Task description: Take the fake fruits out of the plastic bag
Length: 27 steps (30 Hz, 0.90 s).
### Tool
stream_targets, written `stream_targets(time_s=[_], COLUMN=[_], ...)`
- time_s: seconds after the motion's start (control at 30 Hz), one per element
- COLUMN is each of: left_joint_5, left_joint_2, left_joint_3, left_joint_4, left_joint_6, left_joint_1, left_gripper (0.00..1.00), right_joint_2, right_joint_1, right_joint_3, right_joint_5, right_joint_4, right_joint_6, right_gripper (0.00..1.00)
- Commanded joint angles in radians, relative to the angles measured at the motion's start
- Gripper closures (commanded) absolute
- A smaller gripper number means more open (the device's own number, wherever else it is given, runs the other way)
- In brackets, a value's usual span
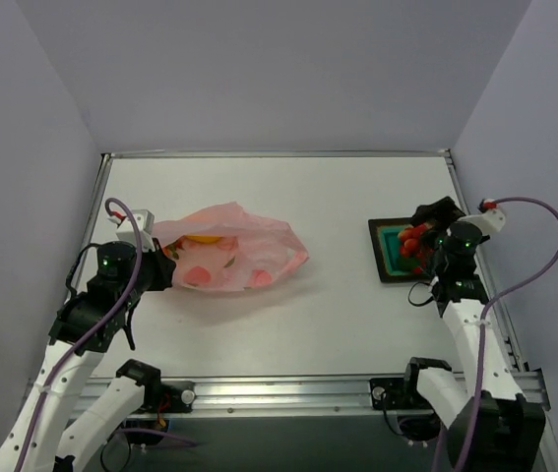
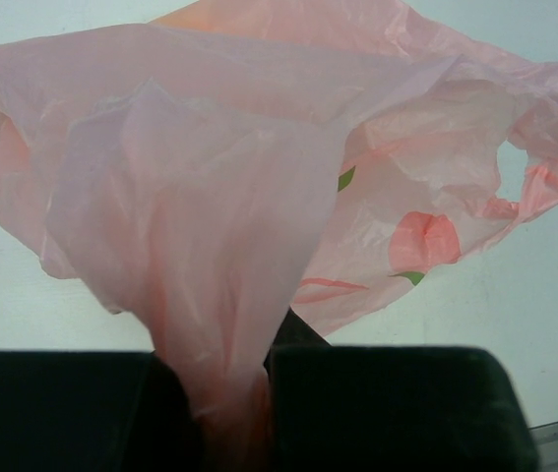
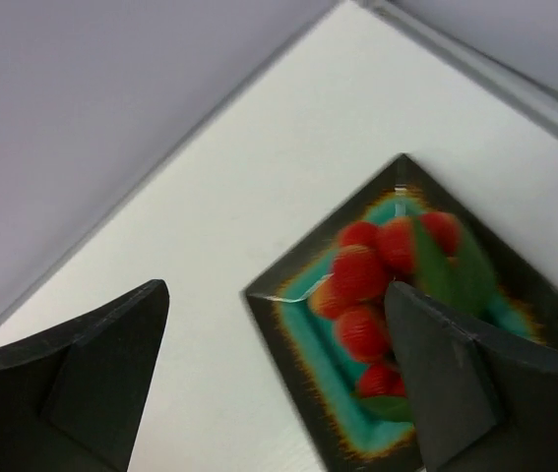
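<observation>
a white surface (image 1: 338, 197) lies between pale lilac walls. the left arm bends up from its base and leans in toward the pink plastic bag (image 1: 244, 258). the left gripper (image 2: 229, 418) is pinched tight on a gathered fold of it. the bag slumps at 9 o'clock from the surface's middle, with an orange fruit (image 1: 203, 239) showing inside. the right arm reaches forward, wrist tipped down. the right gripper (image 3: 279, 374) is spread wide, holding nothing, above the red berries (image 3: 362, 295) lying in the teal tray (image 1: 387, 261) at 3 o'clock.
</observation>
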Motion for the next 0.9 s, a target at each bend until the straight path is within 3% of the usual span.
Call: stream_targets(time_s=[0.0,0.03,0.07,0.1,0.17,0.2,0.23,0.33,0.4,0.63,0.77,0.87], left_joint_5=[-0.025,-0.027,-0.025,-0.027,-0.027,-0.027,-0.027,-0.068,-0.102,-0.188,-0.223,-0.255], left_joint_2=[-0.014,-0.021,-0.022,-0.02,-0.009,-0.005,-0.003,-0.024,-0.035,-0.031,-0.04,-0.029], left_joint_3=[0.029,0.026,0.025,0.023,0.023,0.026,0.025,-0.009,-0.04,-0.144,-0.157,-0.155], left_joint_4=[-0.037,-0.043,-0.057,-0.063,-0.088,-0.097,-0.103,-0.094,-0.073,-0.048,-0.059,-0.077], left_joint_6=[0.009,0.011,0.008,0.005,-0.024,-0.04,-0.06,-0.146,-0.208,-0.337,-0.341,-0.327], left_joint_1=[-0.005,-0.003,-0.005,-0.005,-0.005,-0.005,-0.005,-0.005,-0.005,-0.006,-0.008,-0.008], left_gripper=[0.98,0.98,0.98,0.98,0.97,0.97,0.98,0.98,0.98,0.98,0.98,0.98], right_joint_2=[-0.074,-0.063,-0.017,0.012,0.126,0.167,0.21,0.355,0.486,0.95,1.078,1.088], right_joint_1=[0.21,0.286,0.366,0.535,0.697,0.768,0.884,1.073,1.123,1.164,1.169,1.183], right_joint_3=[0.056,0.079,0.096,0.111,0.175,0.203,0.228,0.295,0.349,0.574,0.673,0.609], right_joint_5=[0.024,0.027,0.039,0.056,0.067,0.068,0.05,0.024,-0.025,-0.067,-0.044,-0.038], right_joint_4=[0.035,0.06,0.067,0.093,0.12,0.127,0.162,0.283,0.345,0.511,0.468,0.497], right_joint_6=[-0.016,-0.052,-0.069,-0.088,-0.152,-0.161,-0.171,-0.185,-0.197,-0.201,-0.254,-0.218], right_gripper=[0.14,0.21,0.47,0.64,0.95,1.0,1.0,1.0,1.0,1.0,1.0,1.0])
